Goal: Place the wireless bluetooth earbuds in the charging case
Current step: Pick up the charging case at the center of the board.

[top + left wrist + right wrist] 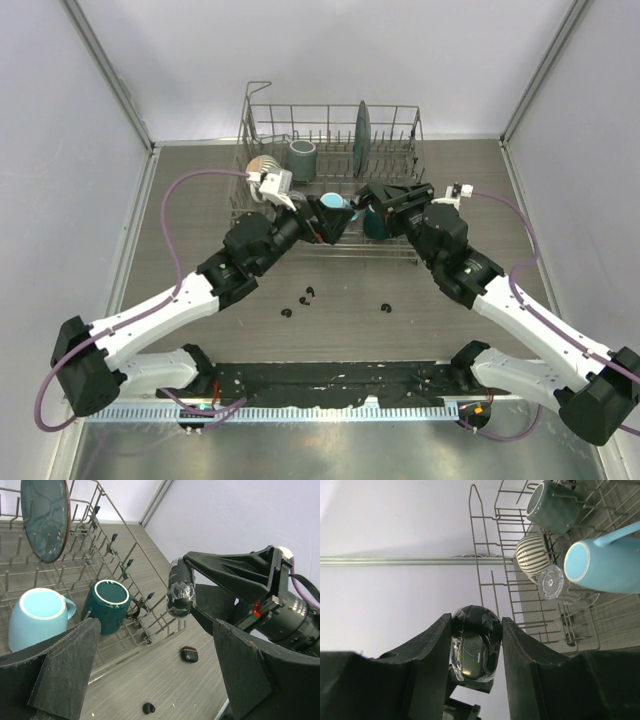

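Charging case [181,594]: clamped in my right claw [476,635], held aloft.
Left claw [155,667]: wide, empty.
Earbuds [308,293]: four loose on counter [400,340], none inserted.

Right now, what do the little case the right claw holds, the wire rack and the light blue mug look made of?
Charging case in the right gripper: glossy black plastic, seemingly under a clear cover, judging by faceted glints. Dish rack: thin grey metal wire, possibly coated. Light blue mug: likely glazed ceramic, smooth with a soft sheen.
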You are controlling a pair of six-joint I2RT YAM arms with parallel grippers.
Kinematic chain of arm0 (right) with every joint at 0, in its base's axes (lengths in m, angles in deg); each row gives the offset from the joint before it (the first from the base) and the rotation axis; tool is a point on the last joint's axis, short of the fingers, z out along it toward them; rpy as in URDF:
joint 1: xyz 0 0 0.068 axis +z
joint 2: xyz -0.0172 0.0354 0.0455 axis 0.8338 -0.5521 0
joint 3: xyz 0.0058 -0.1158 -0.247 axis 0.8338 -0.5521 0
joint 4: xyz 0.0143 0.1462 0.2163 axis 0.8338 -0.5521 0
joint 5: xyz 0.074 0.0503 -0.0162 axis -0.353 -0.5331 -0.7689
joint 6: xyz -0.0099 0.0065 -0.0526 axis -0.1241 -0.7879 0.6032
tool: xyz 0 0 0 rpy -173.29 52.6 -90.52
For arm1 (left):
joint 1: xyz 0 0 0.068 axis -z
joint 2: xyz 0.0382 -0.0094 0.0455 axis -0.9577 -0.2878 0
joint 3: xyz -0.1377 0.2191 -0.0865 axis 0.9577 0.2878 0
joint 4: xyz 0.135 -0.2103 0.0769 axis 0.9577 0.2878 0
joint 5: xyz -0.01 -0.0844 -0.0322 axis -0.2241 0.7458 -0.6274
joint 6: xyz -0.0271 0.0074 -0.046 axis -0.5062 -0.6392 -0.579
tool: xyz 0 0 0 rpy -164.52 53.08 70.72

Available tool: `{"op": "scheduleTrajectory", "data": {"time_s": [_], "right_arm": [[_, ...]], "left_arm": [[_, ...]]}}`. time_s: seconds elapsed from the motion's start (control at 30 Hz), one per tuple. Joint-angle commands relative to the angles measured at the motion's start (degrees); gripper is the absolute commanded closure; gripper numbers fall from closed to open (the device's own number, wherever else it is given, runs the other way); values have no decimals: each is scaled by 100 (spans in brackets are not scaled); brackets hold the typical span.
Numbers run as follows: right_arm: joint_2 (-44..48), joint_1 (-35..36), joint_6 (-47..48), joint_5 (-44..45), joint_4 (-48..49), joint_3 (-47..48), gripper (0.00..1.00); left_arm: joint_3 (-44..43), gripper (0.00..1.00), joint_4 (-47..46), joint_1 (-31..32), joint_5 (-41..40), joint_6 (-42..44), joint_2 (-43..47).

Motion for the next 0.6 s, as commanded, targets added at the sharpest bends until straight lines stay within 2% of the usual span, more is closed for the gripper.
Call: {"op": "scheduleTrajectory", "data": {"time_s": [0.0, 0.13, 0.23, 0.27, 0.37, 0.57], "right_arm": [[-107, 168, -429, 361, 654, 141, 99], [-187, 194, -509, 272, 724, 150, 99], [-187, 203, -562, 255, 724, 149, 99], [-204, 203, -579, 229, 724, 141, 99], [-213, 203, -614, 159, 733, 150, 99], [-231, 203, -720, 26, 768, 132, 99]], "left_arm": [[-124, 0, -989, 178, -370, 279, -285], [-195, 0, -1147, 258, -414, 315, -488], [-151, 6, -1350, 266, -432, 306, -567], [-142, 12, -1385, 258, -441, 323, -576], [-151, 23, -1578, 258, -450, 350, -655], [-256, 27, -1693, 266, -274, 315, -856]]}}
